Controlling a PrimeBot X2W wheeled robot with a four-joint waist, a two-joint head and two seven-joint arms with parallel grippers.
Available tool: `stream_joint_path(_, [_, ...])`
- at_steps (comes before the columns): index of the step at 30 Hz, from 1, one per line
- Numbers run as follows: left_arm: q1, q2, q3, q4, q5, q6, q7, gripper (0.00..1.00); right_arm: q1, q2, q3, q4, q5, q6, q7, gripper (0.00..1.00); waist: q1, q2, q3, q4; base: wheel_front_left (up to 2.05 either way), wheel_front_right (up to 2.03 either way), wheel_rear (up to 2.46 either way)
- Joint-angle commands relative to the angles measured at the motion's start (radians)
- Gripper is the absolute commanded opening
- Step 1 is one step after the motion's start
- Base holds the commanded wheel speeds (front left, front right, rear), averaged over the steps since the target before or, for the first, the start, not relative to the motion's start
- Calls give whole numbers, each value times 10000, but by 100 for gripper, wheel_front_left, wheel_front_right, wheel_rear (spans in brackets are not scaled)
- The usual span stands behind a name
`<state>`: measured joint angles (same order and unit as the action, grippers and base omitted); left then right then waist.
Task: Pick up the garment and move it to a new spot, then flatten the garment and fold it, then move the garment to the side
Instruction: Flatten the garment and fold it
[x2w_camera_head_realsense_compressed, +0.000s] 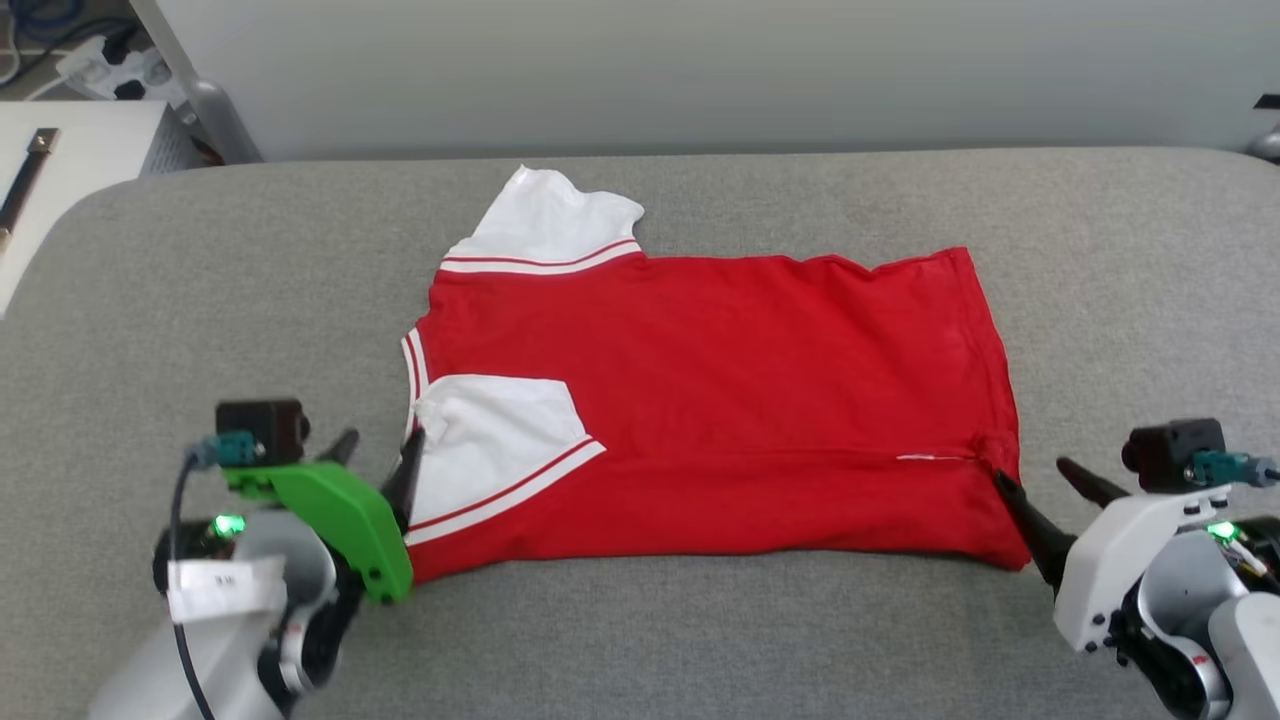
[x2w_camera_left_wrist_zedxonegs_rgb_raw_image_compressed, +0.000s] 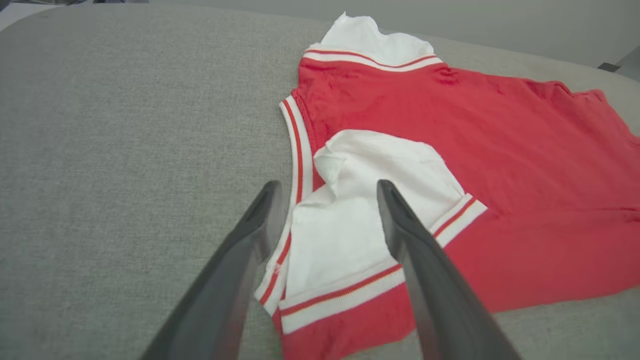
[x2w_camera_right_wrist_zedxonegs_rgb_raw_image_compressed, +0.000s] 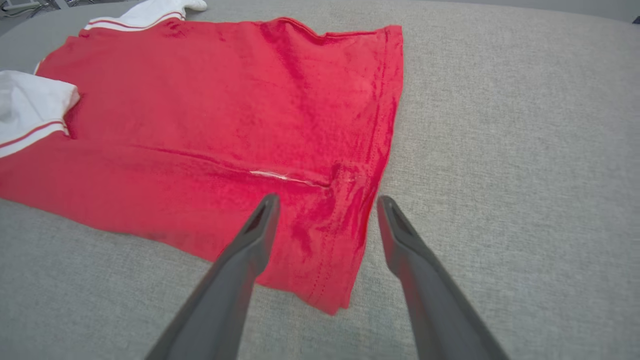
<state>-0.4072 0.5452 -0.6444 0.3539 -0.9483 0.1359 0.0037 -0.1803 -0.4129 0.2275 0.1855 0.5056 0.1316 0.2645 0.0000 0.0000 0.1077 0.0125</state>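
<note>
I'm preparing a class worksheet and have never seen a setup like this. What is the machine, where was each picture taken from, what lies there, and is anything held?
It is a two-armed robot. The head view looks down from its head; the other two look along each wrist's fingers. A red jersey T-shirt with white sleeves lies partly folded on a grey padded surface. The left gripper is at the collar end, the right gripper at the hem corner. Both are open; nothing is held.

left hand (x2w_camera_left_wrist_zedxonegs_rgb_raw_image_compressed: 327, 192) fingers spread | over white sleeve (x2w_camera_left_wrist_zedxonegs_rgb_raw_image_compressed: 350, 220) of garment (x2w_camera_left_wrist_zedxonegs_rgb_raw_image_compressed: 500, 165) | grey surface (x2w_camera_left_wrist_zedxonegs_rgb_raw_image_compressed: 125, 150)
</note>
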Motion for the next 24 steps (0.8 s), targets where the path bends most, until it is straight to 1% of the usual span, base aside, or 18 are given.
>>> stream_joint_path(1, [426,131,-36,-371,-86,283,143,100,256,107,-111,-121,-156,-9,185,100,0,0,-179,65,0,0,0])
stream_joint_path(4, [1201,397,-138,-1374,-89,1007,456,100,642,284,-463,-480,-526,-9,673,100,0,0,-185,59,0,0,0])
stream_joint_path(8, [1874,667,-215,-2380,-17,1772,681,100,1030,748,-1150,-1084,-1123,-9,1443,100,0,0,-21,16,0,0,0])
stream_joint_path(11, [2064,916,-398,-2669,196,2303,1062,100,1279,1112,-1548,-1646,-1606,-9,2097,100,0,0,187,-30,0,0,0])
stream_joint_path(13, [2064,1024,-488,-2748,308,2553,1291,100,1344,1299,-1684,-2027,-1797,-9,2287,100,0,0,341,-79,0,0,0])
stream_joint_path(16, [1972,1081,-527,-2743,422,2767,1433,100,1421,1496,-1803,-2394,-1942,-9,2446,100,0,0,536,-135,0,0,0])
stream_joint_path(19, [1885,1000,-503,-2565,410,2806,1417,100,1458,1609,-1835,-2630,-2045,-9,2504,100,0,0,726,-202,0,0,0])
stream_joint_path(21, [1862,932,-433,-2340,316,2822,1410,100,1429,1641,-1754,-2788,-2027,-9,2402,100,0,0,835,-248,0,0,0])
stream_joint_path(24, [1746,958,-341,-1946,419,2978,1279,100,1370,1628,-1706,-2898,-2014,-9,2221,100,0,0,966,-290,0,0,0])
